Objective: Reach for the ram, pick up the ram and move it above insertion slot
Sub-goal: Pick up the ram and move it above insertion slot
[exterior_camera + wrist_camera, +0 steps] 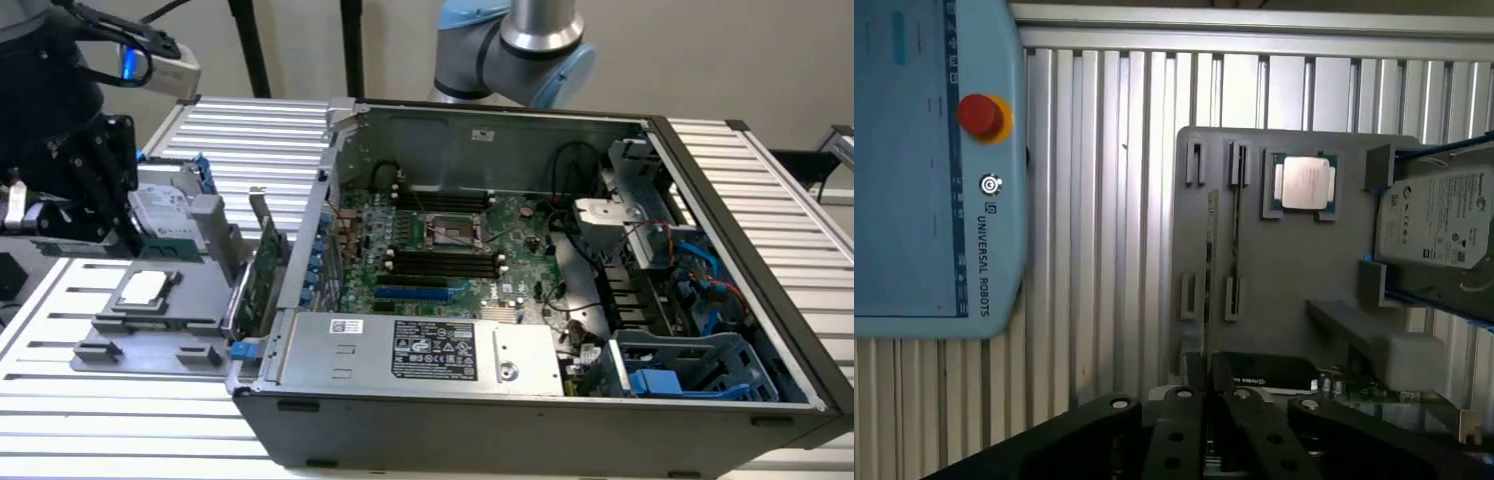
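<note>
Claw (1219, 385) over gray tray (1284, 280), ram (1211, 255) slotted upright.

Silver arm (541, 22), light-blue joints, black claw (1219, 400)

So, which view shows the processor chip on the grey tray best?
The wrist view: it looks straight down on the processor chip, showing its silver lid and green edge on the grey tray. The exterior view shows the chip slanted, towards that view's left.

Even, diffuse indoor light, no harsh shadows. The computer case (534, 300) interior sits dimmer. The wrist view looks slightly soft.
</note>
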Tool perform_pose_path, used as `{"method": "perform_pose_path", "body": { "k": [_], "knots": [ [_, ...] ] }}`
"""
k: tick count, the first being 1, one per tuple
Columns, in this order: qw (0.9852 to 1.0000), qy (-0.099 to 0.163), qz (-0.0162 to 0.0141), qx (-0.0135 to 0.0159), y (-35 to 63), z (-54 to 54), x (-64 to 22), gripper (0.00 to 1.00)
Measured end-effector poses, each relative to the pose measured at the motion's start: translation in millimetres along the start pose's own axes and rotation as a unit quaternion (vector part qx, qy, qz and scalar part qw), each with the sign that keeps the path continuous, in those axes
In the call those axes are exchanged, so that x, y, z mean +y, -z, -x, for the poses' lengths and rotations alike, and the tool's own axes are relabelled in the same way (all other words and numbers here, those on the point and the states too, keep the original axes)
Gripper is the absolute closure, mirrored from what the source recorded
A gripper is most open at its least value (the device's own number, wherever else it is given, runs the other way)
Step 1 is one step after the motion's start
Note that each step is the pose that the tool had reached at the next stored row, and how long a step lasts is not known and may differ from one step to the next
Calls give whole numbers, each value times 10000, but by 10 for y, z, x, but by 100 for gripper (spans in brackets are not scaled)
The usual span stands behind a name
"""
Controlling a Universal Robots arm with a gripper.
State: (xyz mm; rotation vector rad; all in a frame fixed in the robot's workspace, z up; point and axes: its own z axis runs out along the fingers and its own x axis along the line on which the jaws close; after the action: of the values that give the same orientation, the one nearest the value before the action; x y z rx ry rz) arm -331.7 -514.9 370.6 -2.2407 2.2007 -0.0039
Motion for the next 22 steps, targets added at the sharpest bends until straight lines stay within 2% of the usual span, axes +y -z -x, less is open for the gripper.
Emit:
{"method": "perform_pose_path", "body": {
  "k": [5,14,17,22],
  "knots": [
    [10000,12,7,0,229,-3,-153,86],
    [10000,13,41,-1,603,-10,-552,86],
    [10000,14,47,-2,655,-13,-689,86],
    [10000,14,52,-5,681,-14,-917,86]
  ]
}}
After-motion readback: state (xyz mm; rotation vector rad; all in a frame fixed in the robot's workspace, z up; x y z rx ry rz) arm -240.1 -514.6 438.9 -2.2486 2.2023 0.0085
